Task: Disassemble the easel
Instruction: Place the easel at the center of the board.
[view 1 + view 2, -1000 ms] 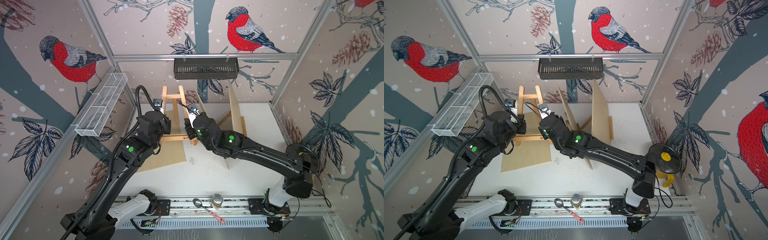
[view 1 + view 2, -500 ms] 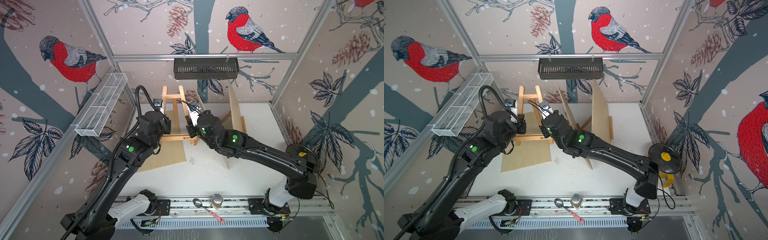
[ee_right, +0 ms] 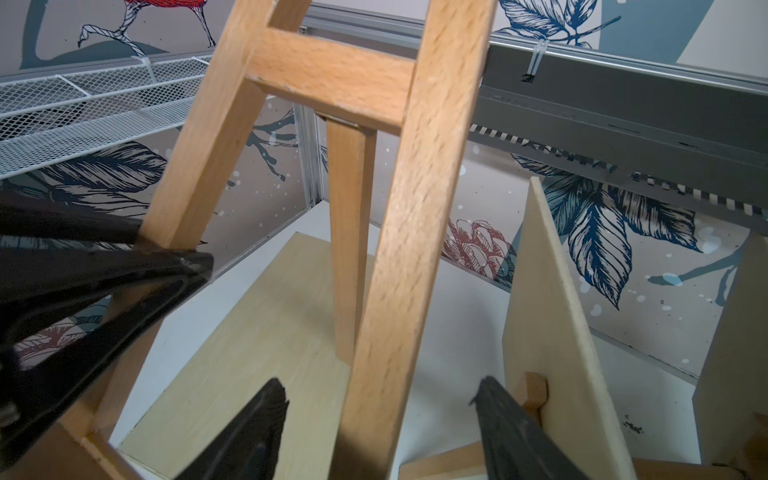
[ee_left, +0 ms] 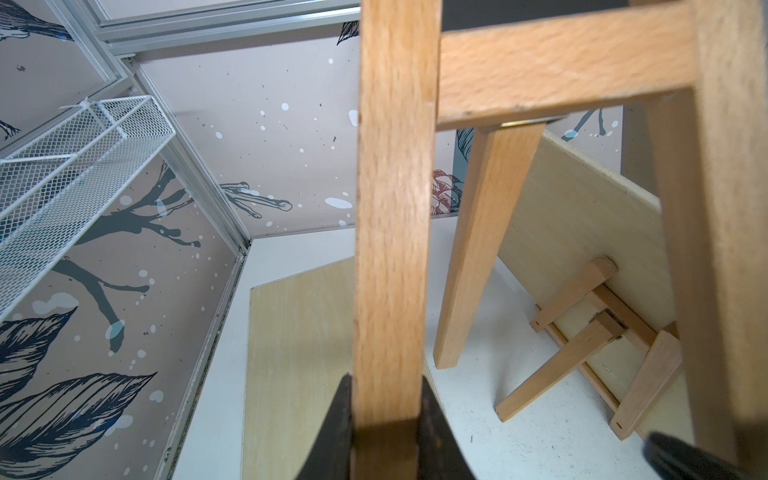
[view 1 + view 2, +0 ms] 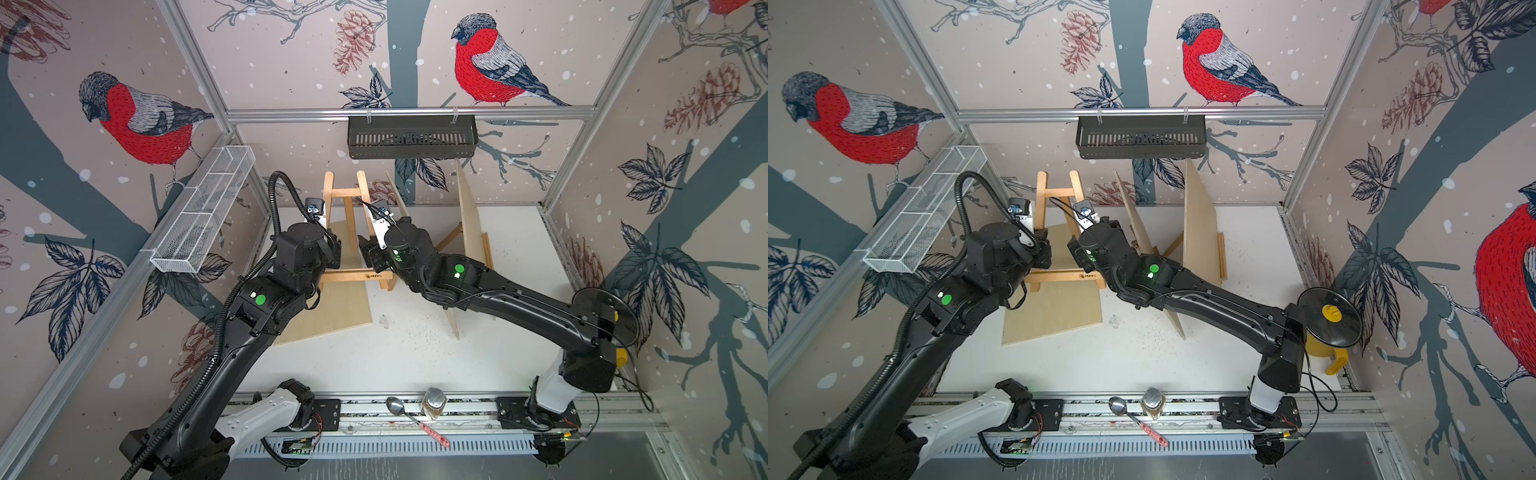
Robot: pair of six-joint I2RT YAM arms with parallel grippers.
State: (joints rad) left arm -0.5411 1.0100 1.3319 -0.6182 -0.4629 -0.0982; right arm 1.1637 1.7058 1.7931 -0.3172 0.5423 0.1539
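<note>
The wooden easel [image 5: 345, 192] stands upright at the back of the table in both top views, its top crossbar [image 5: 1059, 193] above both wrists. My left gripper [image 4: 388, 382] is shut on the easel's left leg [image 4: 392, 208], both fingers pressed against the wood. Its black fingers [image 3: 124, 266] also show clamped on that leg in the right wrist view. My right gripper [image 3: 379, 388] is open around the right leg [image 3: 419, 208], with a gap on each side. The rear leg [image 3: 349, 249] hangs behind from the crossbar. A pale board [image 5: 332, 307] lies flat under the easel.
Two more boards on small easels [image 5: 467, 220] stand just right of my right gripper. A black basket [image 5: 411, 137] hangs on the back rail and a white mesh basket [image 5: 203, 212] on the left wall. A spoon [image 5: 399, 409] and a shaker jar [image 5: 432, 403] lie on the front rail.
My right gripper's jaws have spread apart and come off the easel's right leg. My left gripper keeps its hold on the left leg, and the easel has not moved.
</note>
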